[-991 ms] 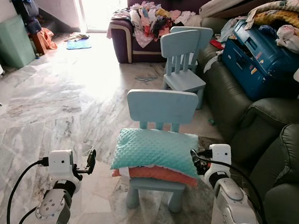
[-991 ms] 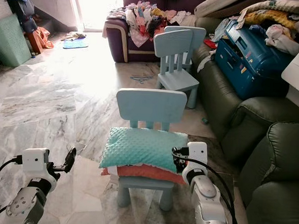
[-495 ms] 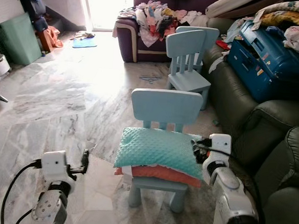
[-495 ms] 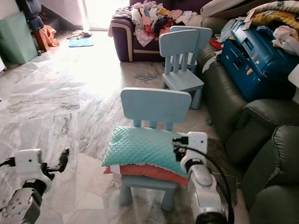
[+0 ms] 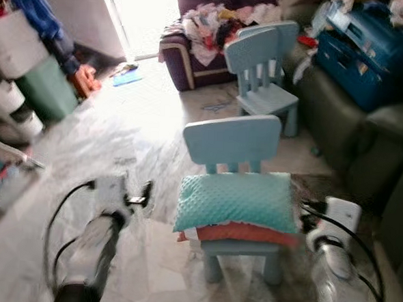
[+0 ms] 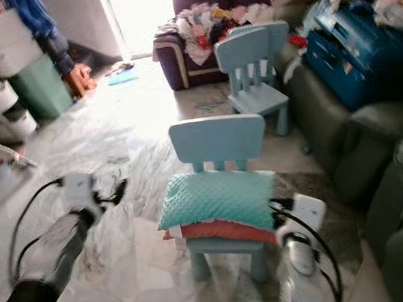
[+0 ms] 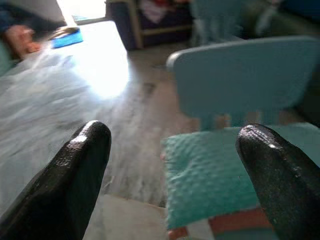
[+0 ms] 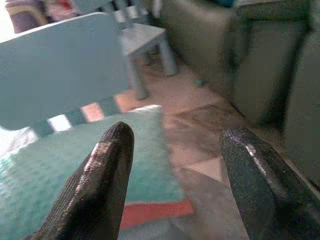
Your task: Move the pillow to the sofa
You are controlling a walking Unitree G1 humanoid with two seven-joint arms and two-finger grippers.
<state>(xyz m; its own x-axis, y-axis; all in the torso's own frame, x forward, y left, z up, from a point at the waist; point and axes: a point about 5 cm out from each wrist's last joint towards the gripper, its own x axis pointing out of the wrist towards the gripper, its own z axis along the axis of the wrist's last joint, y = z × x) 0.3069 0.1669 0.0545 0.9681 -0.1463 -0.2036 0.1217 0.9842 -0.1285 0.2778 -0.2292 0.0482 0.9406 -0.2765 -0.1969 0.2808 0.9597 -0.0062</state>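
Note:
A teal dimpled pillow (image 5: 236, 200) lies on the seat of a small light-blue chair (image 5: 233, 139), on top of an orange cushion (image 5: 241, 232). My left gripper (image 5: 146, 191) hovers open a short way off the pillow's left end; the left wrist view has its fingers (image 7: 80, 170) spread, with the pillow (image 7: 215, 175) ahead between them. My right gripper (image 5: 306, 211) is open beside the pillow's right edge. In the right wrist view one of the fingers (image 8: 107, 175) overlaps the pillow (image 8: 60, 185), the other is off its side. The dark green sofa (image 5: 387, 135) is on the right.
A second light-blue chair (image 5: 261, 66) stands behind the first. A blue suitcase (image 5: 365, 45) and bedding lie on the green sofa. A purple sofa (image 5: 194, 51) heaped with clothes is at the back. A green bin (image 5: 48, 87) and clutter line the left wall.
The camera has shifted and the picture is blurred. My left arm has risen and reached forward toward the pillow's left end. The right gripper stays by the pillow's right edge.

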